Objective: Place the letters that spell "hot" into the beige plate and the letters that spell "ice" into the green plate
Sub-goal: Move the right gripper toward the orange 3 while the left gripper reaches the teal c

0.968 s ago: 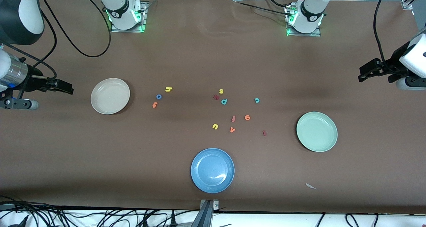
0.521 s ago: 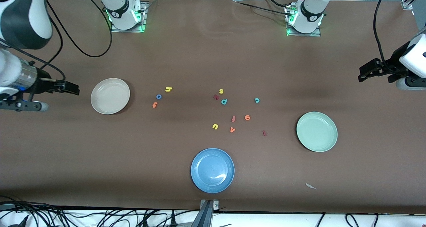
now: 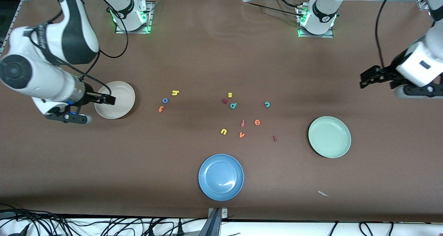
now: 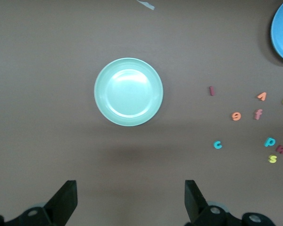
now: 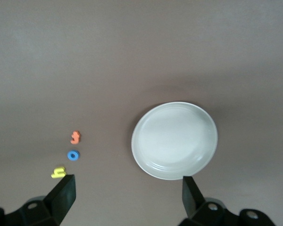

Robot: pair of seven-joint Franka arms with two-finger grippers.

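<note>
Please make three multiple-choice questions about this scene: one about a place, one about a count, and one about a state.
1. Which letter lies nearest the beige plate?
A. the orange t
B. the teal c
C. the dark red i

2. How many plates are on the table?
A. two
B. three
C. four

3. What is in the green plate?
A. the orange e
B. the teal c
C. nothing

Answers:
1. A: the t, blue o and yellow h sit together toward the beige plate, the c and i toward the green plate.
2. B: beige, green and the blue plate.
3. C: the orange e is on the table, and both open grippers, right gripper and left gripper, hold nothing.
</note>
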